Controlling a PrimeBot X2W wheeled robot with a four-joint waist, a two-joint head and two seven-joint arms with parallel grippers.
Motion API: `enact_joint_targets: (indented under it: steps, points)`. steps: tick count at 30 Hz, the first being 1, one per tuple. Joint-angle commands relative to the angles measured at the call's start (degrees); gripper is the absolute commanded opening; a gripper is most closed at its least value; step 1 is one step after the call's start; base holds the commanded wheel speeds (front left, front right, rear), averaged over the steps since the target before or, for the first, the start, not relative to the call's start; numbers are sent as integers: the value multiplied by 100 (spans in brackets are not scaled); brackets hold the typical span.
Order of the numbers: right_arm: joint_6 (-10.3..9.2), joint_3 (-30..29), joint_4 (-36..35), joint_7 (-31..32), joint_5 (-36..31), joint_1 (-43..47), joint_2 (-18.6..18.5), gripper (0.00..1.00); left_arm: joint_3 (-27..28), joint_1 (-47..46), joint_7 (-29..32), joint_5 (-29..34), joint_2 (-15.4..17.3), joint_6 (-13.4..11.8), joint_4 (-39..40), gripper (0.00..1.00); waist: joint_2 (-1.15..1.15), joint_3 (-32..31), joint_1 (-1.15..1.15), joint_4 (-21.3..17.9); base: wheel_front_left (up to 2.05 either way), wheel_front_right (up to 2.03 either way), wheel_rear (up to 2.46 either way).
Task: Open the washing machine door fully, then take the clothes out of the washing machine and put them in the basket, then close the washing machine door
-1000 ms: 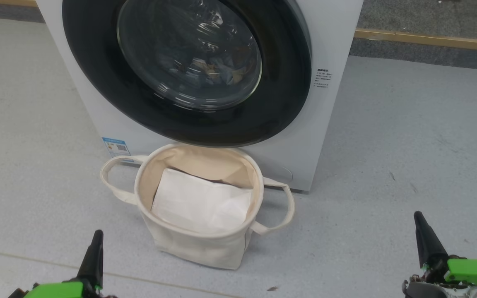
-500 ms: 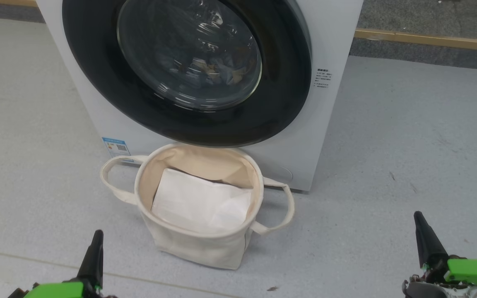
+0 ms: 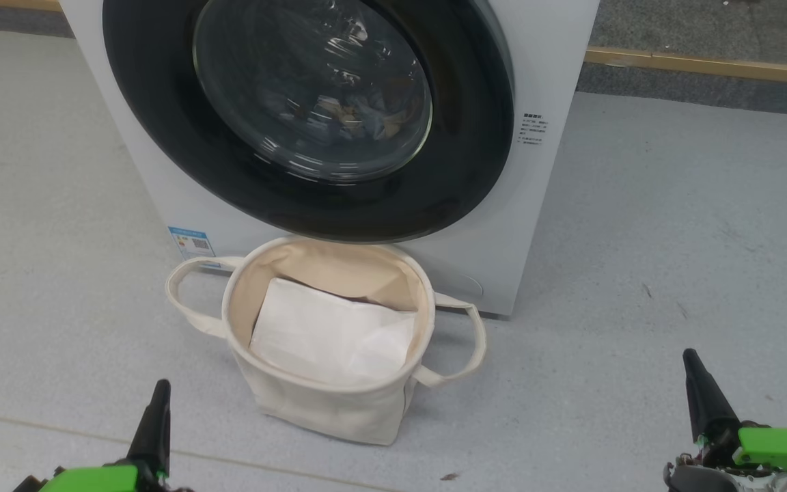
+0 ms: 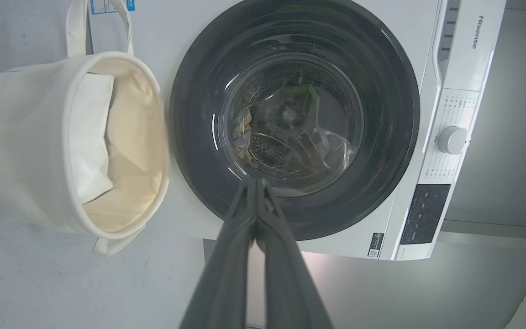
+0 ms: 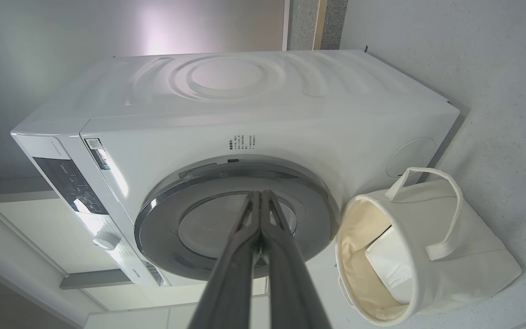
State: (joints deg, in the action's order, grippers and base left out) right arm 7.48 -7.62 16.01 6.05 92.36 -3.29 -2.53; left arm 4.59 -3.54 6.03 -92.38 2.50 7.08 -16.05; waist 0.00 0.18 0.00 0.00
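Left gripper (image 3: 160,389): long dark fingers pressed together tip to tip, clamped on nothing and touching nothing. In the head view it sits at the lower left over the grey speckled floor (image 3: 639,273), apart from the basket.

Right gripper (image 3: 691,357): same, clenched and empty, at the lower right with bare floor all round it. There is wide free floor on the machine's right, back to the wooden strip (image 3: 708,66).

Round cream canvas basket (image 3: 325,410): upright on the floor between the two grippers and just in front of the machine, directly below the door's lower edge. Cannot tell if its far rim touches the front panel. The two loop handles stick out sideways. A white folded sheet (image 3: 332,335) lies inside it.

Large white front-loading washing machine (image 3: 550,61): blue label sticker (image 3: 190,242) at its lower corner, just behind the basket's left handle.

Round washing machine door, glossy black ring (image 3: 475,137) around bulging clear glass: slightly ajar at its right edge.

Clothes (image 3: 359,116): light blue and brown fabric visible through the glass, low in the drum.
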Motion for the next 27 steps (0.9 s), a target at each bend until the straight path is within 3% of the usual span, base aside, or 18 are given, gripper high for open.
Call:
enact_joint_targets:
  steps: [1, 8, 9, 10, 11, 14, 22, 27]
  points:
    - [1, 107, -199, 46, -22, -289, -37, 0, 197, -265, 49, 25, 40, 41, 201, 0, 0, 0, 0, 0, 0, 0, 0]
    - [1, 107, -199, 46, -22, -289, -37, 0, 198, -265, 49, 25, 39, 41, 201, 0, 0, 0, 0, 0, 0, 0, 0]
    - [0, 0, 9, -1, 0, 0, 2, 100, -2, 0, -2, 0, -1, -2, -10, 100, 0, 0, 0, 0, 0, 0, 0]
    - [1, 5, 55, -8, 2, 7, 5, 0, -5, 4, -11, 1, -4, -3, -60, 0, 0, 0, 0, 0, 0, 0, 0]
    - [1, 8, 170, -9, 1, 44, 19, 100, -12, 43, -9, 1, -18, -3, -169, 100, 0, 0, 0, 0, 0, 0, 0]
    - [1, 17, 453, -12, 2, 208, 48, 100, -24, 213, -11, 1, -65, -6, -453, 100, 0, 0, 0, 0, 0, 0, 0]
    - [1, 96, 420, -128, 25, 117, 43, 100, -29, 111, -122, 34, -59, -7, -458, 100, 0, -11, 13, 1, 0, 0, 0]
    - [1, 155, 394, -213, 41, 56, 40, 100, -34, 38, -203, 57, -55, -5, -462, 100, 0, 3, 1, 1, 0, 0, 0]
